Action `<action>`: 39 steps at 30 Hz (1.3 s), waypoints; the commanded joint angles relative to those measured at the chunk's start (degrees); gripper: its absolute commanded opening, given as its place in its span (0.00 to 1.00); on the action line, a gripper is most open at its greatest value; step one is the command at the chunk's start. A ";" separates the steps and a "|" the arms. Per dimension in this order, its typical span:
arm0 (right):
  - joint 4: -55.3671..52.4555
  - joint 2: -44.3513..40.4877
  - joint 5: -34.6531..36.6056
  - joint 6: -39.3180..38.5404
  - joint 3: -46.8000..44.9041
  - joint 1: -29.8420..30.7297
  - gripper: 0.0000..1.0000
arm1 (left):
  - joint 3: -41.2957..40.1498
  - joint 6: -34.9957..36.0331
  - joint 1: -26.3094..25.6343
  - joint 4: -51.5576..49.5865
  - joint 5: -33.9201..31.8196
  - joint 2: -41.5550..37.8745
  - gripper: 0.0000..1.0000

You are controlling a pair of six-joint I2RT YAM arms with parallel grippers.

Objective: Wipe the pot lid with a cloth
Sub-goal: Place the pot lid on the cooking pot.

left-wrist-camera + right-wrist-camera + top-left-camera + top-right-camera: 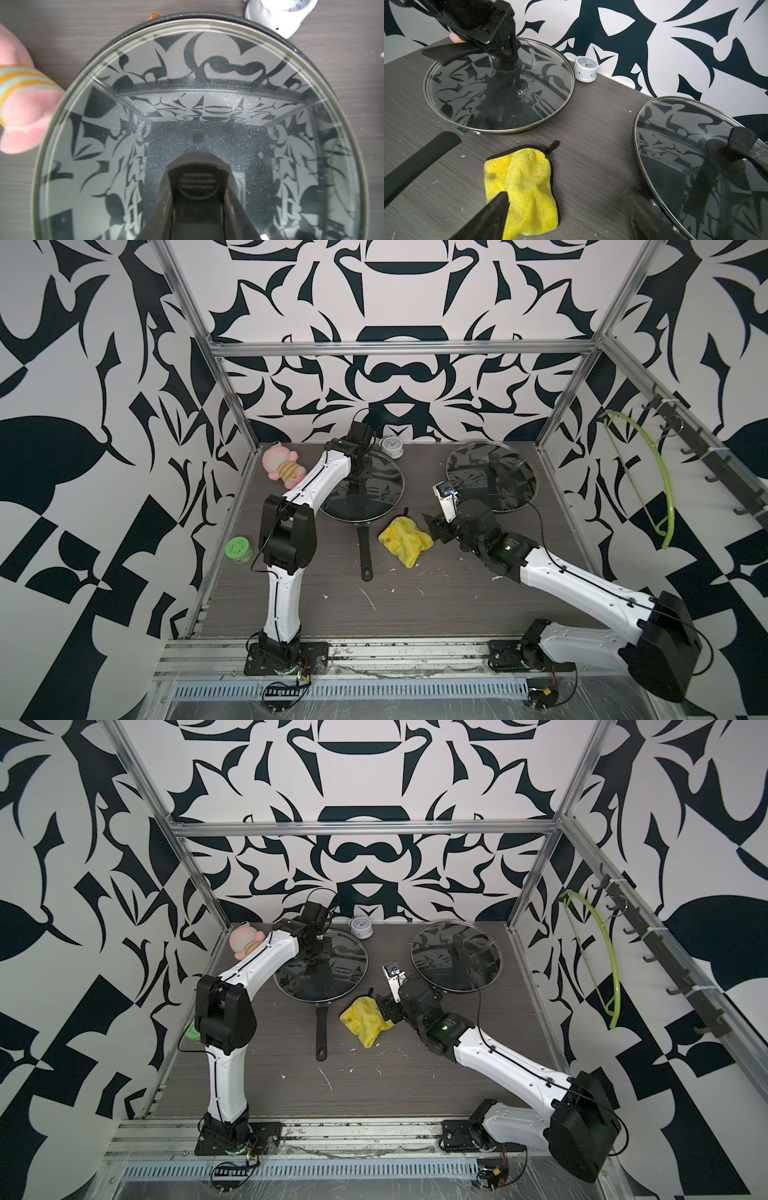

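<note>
The glass lid point(378, 497) on the frying pan point(365, 549) is clasped at its knob point(510, 64) by the left gripper point(505, 55), apparently to be steadied. The yellow cloth point(405, 543) is seen crumpled on the table point(415, 605); the right gripper point(431, 527) is spread wide beside it, likely for pickup.
</note>
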 commanded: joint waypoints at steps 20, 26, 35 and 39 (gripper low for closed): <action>2.50 -0.72 -2.15 1.10 1.50 -0.60 0.87 | -2.64 1.43 -0.03 9.09 1.35 0.87 0.20; 2.92 -1.67 -1.84 1.95 1.00 -1.02 0.87 | -1.69 1.10 -0.03 5.29 1.02 -1.01 0.42; 5.89 -4.77 2.56 4.52 -2.55 -4.63 0.87 | -6.80 1.16 -0.11 7.36 1.18 -11.32 0.99; 8.49 -7.64 7.09 5.42 -6.57 -8.35 0.88 | -15.10 2.30 -0.03 13.23 0.65 -20.38 0.99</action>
